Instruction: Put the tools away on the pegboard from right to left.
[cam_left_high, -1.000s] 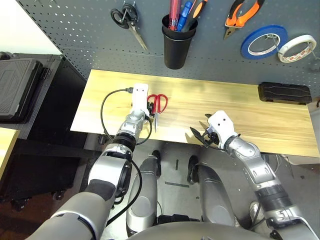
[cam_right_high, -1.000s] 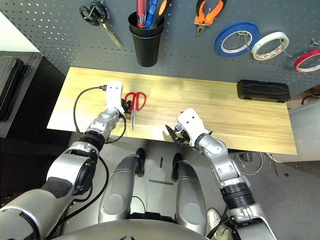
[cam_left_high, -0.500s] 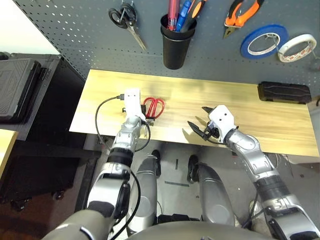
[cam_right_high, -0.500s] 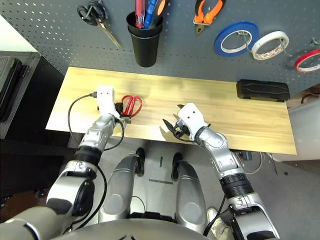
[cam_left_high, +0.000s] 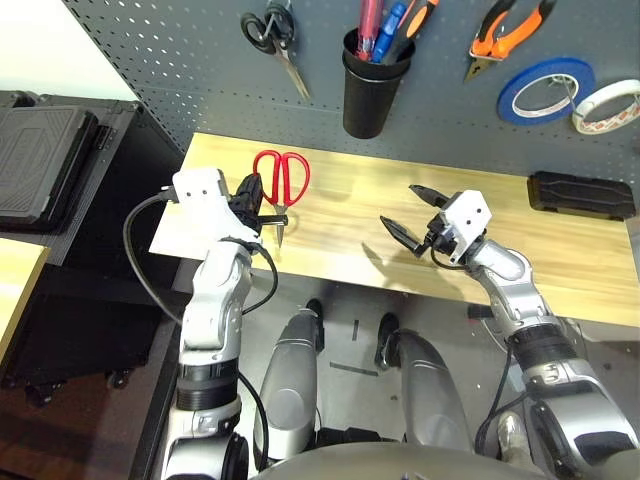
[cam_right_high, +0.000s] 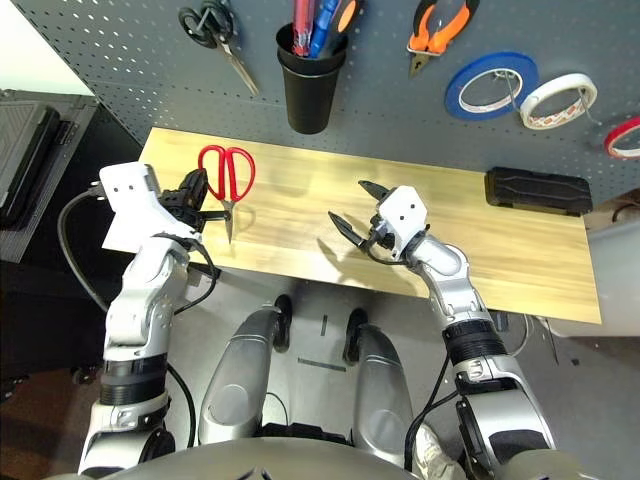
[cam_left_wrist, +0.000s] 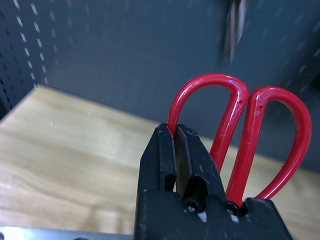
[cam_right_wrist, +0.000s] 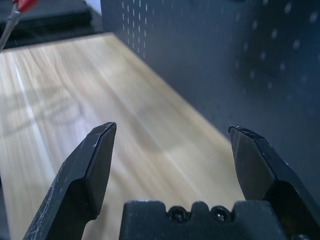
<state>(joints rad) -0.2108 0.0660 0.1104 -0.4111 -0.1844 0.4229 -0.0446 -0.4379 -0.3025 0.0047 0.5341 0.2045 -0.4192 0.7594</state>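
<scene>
At your ten o'clock, your black two-fingered left gripper (cam_left_wrist: 177, 132) is closed on one loop of the red-handled metal scissors (cam_left_wrist: 245, 140); the left wrist view shows this pinch, which the left eye view doesn't resolve. The blades point toward six. At one o'clock, your black two-fingered right gripper (cam_left_high: 408, 213) is spread wide, empty.

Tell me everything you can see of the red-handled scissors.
The red-handled scissors have two glossy, plastic-looking loops and slim silvery metal blades, closed together. The left tool is shut on one loop, holding them above the wooden table, handles toward the pegboard, blade tips toward the robot.
</scene>
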